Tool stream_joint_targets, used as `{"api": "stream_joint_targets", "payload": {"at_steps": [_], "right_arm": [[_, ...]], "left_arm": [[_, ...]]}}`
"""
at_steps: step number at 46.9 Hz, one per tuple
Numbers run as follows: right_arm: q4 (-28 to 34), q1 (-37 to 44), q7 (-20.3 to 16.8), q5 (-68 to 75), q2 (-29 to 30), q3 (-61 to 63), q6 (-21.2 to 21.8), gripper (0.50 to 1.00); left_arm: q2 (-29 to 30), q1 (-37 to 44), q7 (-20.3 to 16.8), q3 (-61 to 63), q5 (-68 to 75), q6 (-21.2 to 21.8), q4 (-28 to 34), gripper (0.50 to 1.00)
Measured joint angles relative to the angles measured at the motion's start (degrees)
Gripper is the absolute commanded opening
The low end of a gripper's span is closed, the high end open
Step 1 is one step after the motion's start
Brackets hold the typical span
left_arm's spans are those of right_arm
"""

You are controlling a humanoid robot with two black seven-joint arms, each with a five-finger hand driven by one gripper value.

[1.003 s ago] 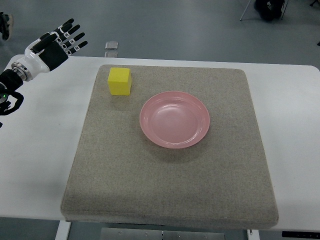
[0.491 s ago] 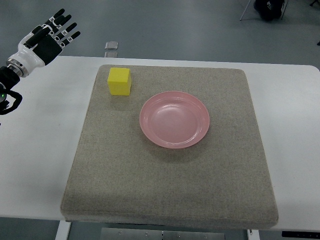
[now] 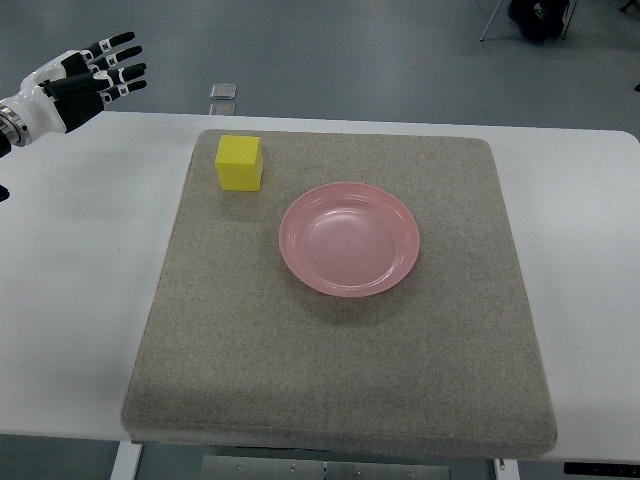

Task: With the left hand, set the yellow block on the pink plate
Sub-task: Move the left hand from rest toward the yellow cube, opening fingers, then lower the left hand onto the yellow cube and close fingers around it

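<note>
Currently left hand at 10 o'clock, above bench edge, fingers spread, empty. Block on mat, 10 o'clock of plate, apart from it. Block likely light, rigid, maybe foam; pinch opposite flat sides, thumb against fingers.

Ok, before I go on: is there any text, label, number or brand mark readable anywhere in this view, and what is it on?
None readable.
Yellow block: plain faces, no print.
Pink plate: no marking.
Grey mat and white table: bare of text.
Left robot hand: white patches on the fingers, no legible characters.
Small grey object beyond the table's far edge: too small to tell whether it bears any print.
</note>
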Motion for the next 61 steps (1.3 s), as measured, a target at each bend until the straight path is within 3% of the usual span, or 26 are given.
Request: {"api": "stream_joint_targets", "payload": {"at_steps": [21, 34, 47, 61], "right_arm": [[0.0, 0.02, -0.01, 0.0, 0.0, -0.02, -0.01, 0.924], [0.0, 0.0, 0.0, 0.0, 0.0, -0.01, -0.01, 0.924], [0.0, 0.0, 0.0, 0.0, 0.0, 0.0, -0.01, 0.924], [0.0, 0.01, -0.01, 0.0, 0.0, -0.01, -0.01, 0.924]], "left_arm": [[1.76, -4.43, -2.02, 0.26, 34.58, 0.68, -7.07, 0.994], [0.65, -6.11, -2.1, 0.34, 53.06, 5.35, -12.46, 0.992], [-4.38, -6.91, -2.06, 2.72, 66.3, 9.8, -11.96, 0.99], [-11.38, -7.37, -1.98, 12.13, 66.89, 16.05, -7.09, 0.992]]}}
